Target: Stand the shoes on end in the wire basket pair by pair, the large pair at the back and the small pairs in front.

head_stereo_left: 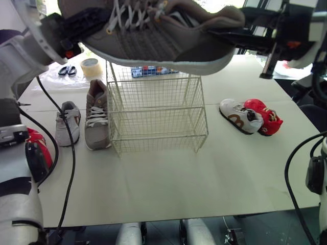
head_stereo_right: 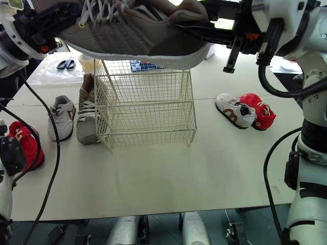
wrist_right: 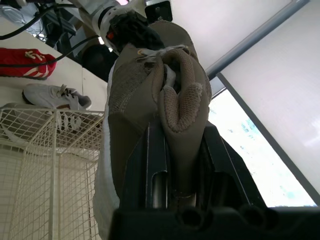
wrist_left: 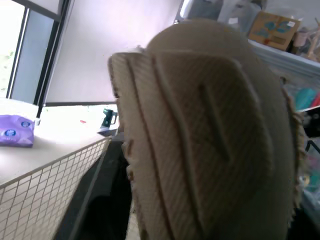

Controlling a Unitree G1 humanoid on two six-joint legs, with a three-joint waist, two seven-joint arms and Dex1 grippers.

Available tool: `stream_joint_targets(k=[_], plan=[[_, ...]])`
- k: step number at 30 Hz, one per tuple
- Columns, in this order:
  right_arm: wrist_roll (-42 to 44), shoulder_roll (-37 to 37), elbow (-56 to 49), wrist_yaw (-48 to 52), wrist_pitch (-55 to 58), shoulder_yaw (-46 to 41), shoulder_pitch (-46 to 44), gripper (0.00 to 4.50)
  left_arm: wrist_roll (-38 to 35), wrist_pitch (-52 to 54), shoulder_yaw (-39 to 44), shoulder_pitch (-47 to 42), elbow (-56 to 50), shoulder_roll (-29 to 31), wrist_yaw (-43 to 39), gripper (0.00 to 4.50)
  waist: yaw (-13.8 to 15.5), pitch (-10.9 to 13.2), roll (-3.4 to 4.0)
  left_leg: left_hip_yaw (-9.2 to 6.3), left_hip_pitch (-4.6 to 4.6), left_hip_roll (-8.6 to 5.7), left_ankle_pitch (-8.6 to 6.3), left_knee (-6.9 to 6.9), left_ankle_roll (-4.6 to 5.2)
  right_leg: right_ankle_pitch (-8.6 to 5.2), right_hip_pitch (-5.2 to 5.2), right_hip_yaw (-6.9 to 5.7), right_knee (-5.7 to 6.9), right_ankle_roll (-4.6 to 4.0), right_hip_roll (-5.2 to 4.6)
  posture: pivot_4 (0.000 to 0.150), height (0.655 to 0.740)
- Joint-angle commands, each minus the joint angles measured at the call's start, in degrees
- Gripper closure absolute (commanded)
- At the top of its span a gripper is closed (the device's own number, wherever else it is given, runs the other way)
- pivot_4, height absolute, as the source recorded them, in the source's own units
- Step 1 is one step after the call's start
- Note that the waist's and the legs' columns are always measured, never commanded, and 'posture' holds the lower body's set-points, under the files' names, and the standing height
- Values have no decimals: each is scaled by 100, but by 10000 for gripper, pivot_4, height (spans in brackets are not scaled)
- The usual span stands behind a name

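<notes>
The right gripper (wrist_right: 182,145) clamps the heel collar of the large grey-brown shoe (head_stereo_left: 163,41). The left gripper (head_stereo_left: 84,25), at upper left, is closed on its toe. The shoe hangs level across the top of the frame, above the wire basket (head_stereo_left: 158,117) at centre. Its mate (head_stereo_left: 96,115) lies just left of the basket.

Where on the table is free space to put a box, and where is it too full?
Free: the table strip between wire basket and near edge, and the gap between basket and white shoe. Crowded: left of the basket, a big grey shoe and a small grey shoe lie beside it. The lifted shoe hangs above the basket.
</notes>
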Motion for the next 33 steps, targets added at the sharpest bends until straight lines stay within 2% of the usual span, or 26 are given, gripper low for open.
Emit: stream_joint_targets(k=[1, 2, 4, 6, 9, 10, 12, 13, 15, 17, 20, 22, 25, 33], plan=[[104, -84, -138, -126, 36, -279, -29, 43144, -143, 221, 326, -87, -218, -4, -145, 35708, 4, 0, 0, 0, 0, 0, 0, 0, 0, 0, 0, 0, 0, 0, 0, 1500, 6609], [124, -76, -150, -164, 72, -300, 10, 43144, -137, 245, 380, -83, -224, -30, -95, 37655, 6, 0, -1, 0, 0, 0, 0, 0, 0, 0, 1, 0, 0, 0, -1, 1500, 6609], [111, -62, -114, -358, 197, -384, 92, 43144, -179, 288, 552, -68, -230, -111, 99, 37807, 27, -1, -1, -1, 1, 0, 0, 3, 0, 0, 4, 0, 1, 0, -2, 1500, 6609], [422, 76, 210, -916, 689, -907, 248, 33254, -356, 199, 957, 25, -323, -345, 622, 37807, 41, -2, -3, -1, 0, -2, 0, 5, 0, 0, 5, -1, 1, 0, -4, 1500, 6609], [1652, 778, 907, -2584, 1578, -2759, 834, 18398, -940, -487, 1988, 432, -1081, -1364, 2284, 37807, 74, -20, -36, -12, 10, 0, 5, 14, -9, 0, 33, -15, 0, 0, -19, 1500, 6609], [1965, 1006, 899, -2980, 1699, -3117, 1016, 13073, -1170, -628, 2203, 534, -1366, -1681, 2727, 37807, 94, -21, -43, -22, 13, 8, 8, 19, -15, 0, 48, -25, -1, 0, -29, 1500, 6609], [2587, 1445, 642, -3506, 1936, -3452, 1435, 2671, -1488, -904, 2371, 745, -1973, -2243, 3351, 37807, 133, -19, -45, -25, 10, 7, 9, 31, -16, 1, 58, -31, -4, 1, -38, 1500, 6609], [2951, 1727, 503, -3804, 2029, -3540, 1587, 770, -1659, -1117, 2435, 795, -2219, -2570, 3712, 37807, 126, -18, -44, -21, 9, 5, 9, 32, -16, 2, 54, -27, -1, 3, -41, 1500, 6609], [3701, 2420, 152, -4430, 2112, -3451, 1765, 770, -1789, -1529, 2426, 877, -2628, -3139, 4168, 37807, 102, -18, -43, -17, 5, 2, 9, 38, -16, 5, 40, -19, 15, 10, -38, 1500, 6609], [4098, 3120, -162, -4938, 2043, -3068, 1755, 770, -1863, -1956, 2401, 872, -2813, -3631, 4513, 37807, 42, -18, -41, -14, 5, -2, 11, 46, -18, 5, 29, -14, 40, 10, -32, 1500, 6609], [4111, 3940, -356, -5251, 1858, -2278, 1522, 770, -1925, -2345, 2201, 917, -2899, -4150, 4717, 37807, -11, -21, -36, -15, 6, -2, 14, 51, -26, 5, 19, -10, 56, 10, -14, 1500, 6609], [3976, 4228, -300, -5290, 1702, -1905, 1314, 770, -1882, -2456, 1999, 971, -2943, -4317, 4715, 37807, -9, -21, -36, -15, 4, 0, 14, 52, -25, 5, 14, -8, 60, 10, -2, 1500, 6609], [3868, 4313, -85, -5173, 1557, -1572, 1001, 770, -1846, -2583, 1766, 1042, -3041, -4402, 4704, 37807, 25, -21, -36, -17, -10, 0, -2, 55, 3, 4, 11, -12, 55, 9, 7, 1500, 6609], [3600, 3953, 522, -4531, 1443, -1126, 491, 770, -1864, -2617, 1237, 1618, -3541, -4517, 4893, 37807, 39, -21, -36, -17, -17, -5, -20, 88, 35, 4, 35, -13, 38, 7, 3, 1500, 6609]])
